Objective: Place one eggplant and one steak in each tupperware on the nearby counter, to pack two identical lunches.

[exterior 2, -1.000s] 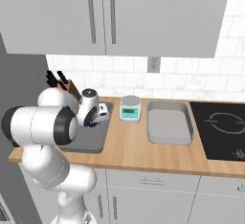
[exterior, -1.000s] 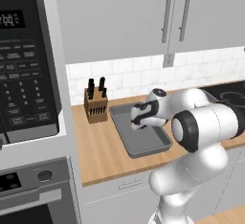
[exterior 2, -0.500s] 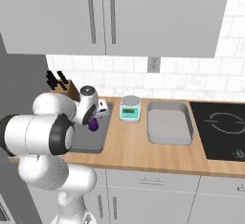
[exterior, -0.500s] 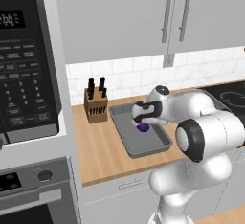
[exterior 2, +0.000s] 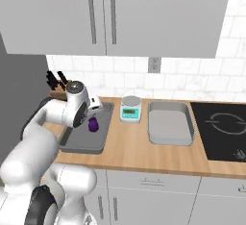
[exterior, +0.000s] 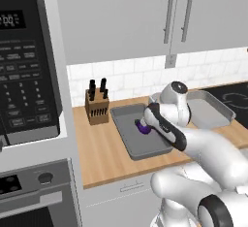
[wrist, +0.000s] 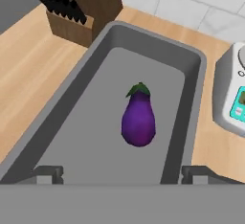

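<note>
A purple eggplant (wrist: 139, 122) with a green cap lies inside the left grey tupperware (wrist: 191, 74), near its middle. My gripper (wrist: 122, 175) hangs just above it, open, with nothing between its fingers. From the base views the eggplant (exterior: 143, 126) (exterior 2: 93, 124) sits just beneath the hand, in the same tupperware (exterior: 127, 143) (exterior 2: 81, 148) on the wooden counter (exterior 2: 144, 156). A second grey tupperware (exterior 2: 172, 105) (exterior: 208, 109) stands further right with nothing in it. The steak is out of view.
A knife block (exterior: 97, 105) (wrist: 76, 7) stands to the left of the left tupperware. A small kitchen scale (exterior 2: 130, 109) sits between the two containers. The black stovetop (exterior 2: 226, 128) lies at the far right, a microwave (exterior: 24, 75) at the left, and wall cabinets hang above.
The gripper has opened and let go of the eggplant, which now lies in the left tupperware. The hand has lifted slightly clear of it.
</note>
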You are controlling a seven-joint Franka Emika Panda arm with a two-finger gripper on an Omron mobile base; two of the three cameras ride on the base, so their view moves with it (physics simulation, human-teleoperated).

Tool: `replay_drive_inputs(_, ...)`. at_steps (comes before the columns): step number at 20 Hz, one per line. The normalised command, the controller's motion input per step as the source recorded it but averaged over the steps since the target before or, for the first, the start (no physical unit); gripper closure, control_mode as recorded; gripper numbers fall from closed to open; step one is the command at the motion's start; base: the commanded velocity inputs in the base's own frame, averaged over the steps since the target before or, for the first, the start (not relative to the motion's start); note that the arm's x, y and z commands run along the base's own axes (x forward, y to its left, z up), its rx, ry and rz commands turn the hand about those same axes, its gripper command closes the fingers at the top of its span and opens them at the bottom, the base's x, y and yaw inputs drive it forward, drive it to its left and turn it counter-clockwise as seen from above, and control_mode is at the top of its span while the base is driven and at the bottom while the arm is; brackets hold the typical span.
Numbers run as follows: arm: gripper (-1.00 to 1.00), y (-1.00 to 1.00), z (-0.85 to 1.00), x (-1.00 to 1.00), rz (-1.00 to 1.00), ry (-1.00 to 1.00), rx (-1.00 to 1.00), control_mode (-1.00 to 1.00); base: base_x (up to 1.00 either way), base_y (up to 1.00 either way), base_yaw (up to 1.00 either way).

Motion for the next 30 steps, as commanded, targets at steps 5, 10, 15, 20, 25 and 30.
replay_drive_inputs(5, -1.00, 0.00, 0.50, -1.00, -0.11, -0.11, 0.00, -1.00, 0.00, 0.00, 0.00)
replay_drive_inputs(10, -1.00, -0.05, 0.52, -0.92, -0.18, -0.17, 0.00, -1.00, 0.00, 0.00, 0.00)
replay_drive_inputs(15, -1.00, -0.21, 0.32, -0.83, -0.14, -0.19, 0.00, -1.00, 0.00, 0.00, 0.00)
replay_drive_inputs(20, -1.00, 0.00, 0.00, 0.00, 0.00, 0.00, 0.00, 1.00, -1.00, -0.24, -0.01)
replay_drive_inputs(25, -1.00, 0.00, 0.00, 0.00, 0.00, 0.00, 0.00, 1.00, -1.00, 0.03, 0.00)
replay_drive_inputs(30, -1.00, 0.00, 0.00, 0.00, 0.00, 0.00, 0.00, 1.00, -0.94, 0.81, 0.00)
